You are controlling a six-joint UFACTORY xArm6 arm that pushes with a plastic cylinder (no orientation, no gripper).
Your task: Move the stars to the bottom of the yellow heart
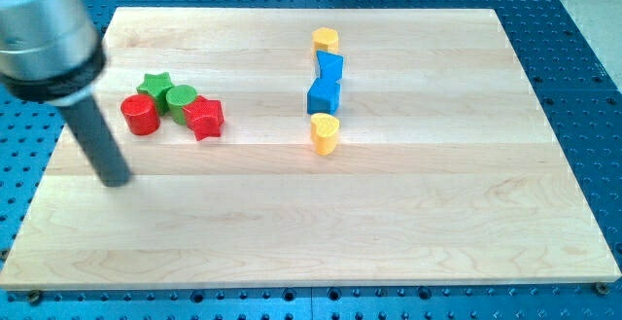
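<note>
Blocks sit in two groups on the wooden desk [408, 223]. At the view's left, a green star [153, 86], a green cylinder [181, 98], a red star [204, 118] and a red cylinder [140, 115] huddle together, touching. Near the middle, a column runs from the view's top to bottom: a yellow block [325, 39], two blue blocks [330, 66] [324, 95], then the yellow heart [325, 133]. My tip [116, 180] rests on the desk below and left of the red cylinder, apart from it. No pincer exists on this rod, so its state cannot be told.
</note>
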